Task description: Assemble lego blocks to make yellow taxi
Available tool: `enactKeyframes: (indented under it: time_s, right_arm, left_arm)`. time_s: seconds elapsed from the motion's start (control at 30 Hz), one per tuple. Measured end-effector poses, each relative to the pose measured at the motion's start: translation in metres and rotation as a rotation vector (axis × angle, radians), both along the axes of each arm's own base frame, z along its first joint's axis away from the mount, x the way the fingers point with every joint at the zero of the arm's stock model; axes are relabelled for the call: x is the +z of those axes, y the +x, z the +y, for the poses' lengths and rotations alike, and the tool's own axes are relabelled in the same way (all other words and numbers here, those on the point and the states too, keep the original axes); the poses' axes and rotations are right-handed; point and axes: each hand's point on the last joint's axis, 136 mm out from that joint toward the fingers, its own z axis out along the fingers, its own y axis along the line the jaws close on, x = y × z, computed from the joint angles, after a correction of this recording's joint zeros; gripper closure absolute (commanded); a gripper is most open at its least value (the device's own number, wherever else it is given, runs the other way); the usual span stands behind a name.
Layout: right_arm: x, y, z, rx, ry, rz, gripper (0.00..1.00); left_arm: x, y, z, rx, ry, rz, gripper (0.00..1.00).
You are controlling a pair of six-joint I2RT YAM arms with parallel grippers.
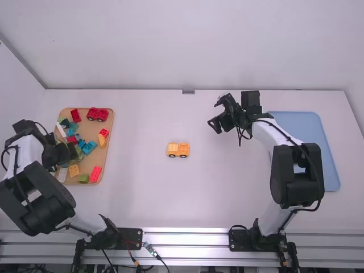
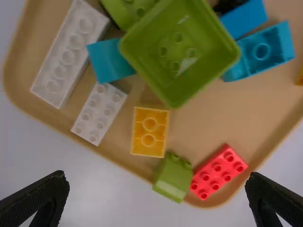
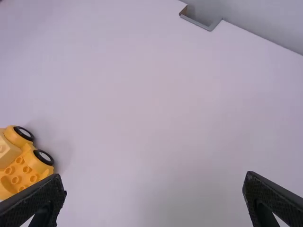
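In the high view my left gripper (image 1: 52, 158) is over the left side of the wooden tray (image 1: 108, 148), and my right gripper (image 1: 211, 117) is above the table, up and right of the yellow car (image 1: 178, 150). The car stands on its wheels mid-table, a paler block on its left part. The left wrist view has my left gripper (image 2: 157, 196) open above the tray, where a yellow brick (image 2: 149, 131) lies beside a green one. Nothing is between the open fingers of my right gripper (image 3: 154, 191); the yellow car (image 3: 21, 165) is cut off at that view's left edge.
Red (image 2: 218, 172), white (image 2: 100, 113), blue and green pieces crowd the tray around the yellow brick, with an upturned green piece (image 2: 180, 52) among them. A red wheeled base (image 1: 97, 114) lies at its far end. A blue tray (image 1: 331, 165) is at the table's right.
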Motion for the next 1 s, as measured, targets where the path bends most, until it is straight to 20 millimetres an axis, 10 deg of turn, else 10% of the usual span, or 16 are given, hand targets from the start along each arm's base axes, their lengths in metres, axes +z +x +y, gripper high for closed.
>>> enactKeyframes:
  time_s: [0.4,1.0]
  right_arm:
    - [-0.005,-0.017,0.040,0.072,-0.021,0.022,0.01]
    - [-0.007,-0.017,0.038,0.062,-0.040,0.023,0.01]
  left_arm:
    - [-0.021,0.015,0.006,-0.058,-0.122,-0.187,0.01]
    - [-0.052,0.006,-0.009,-0.054,-0.122,-0.019,0.00]
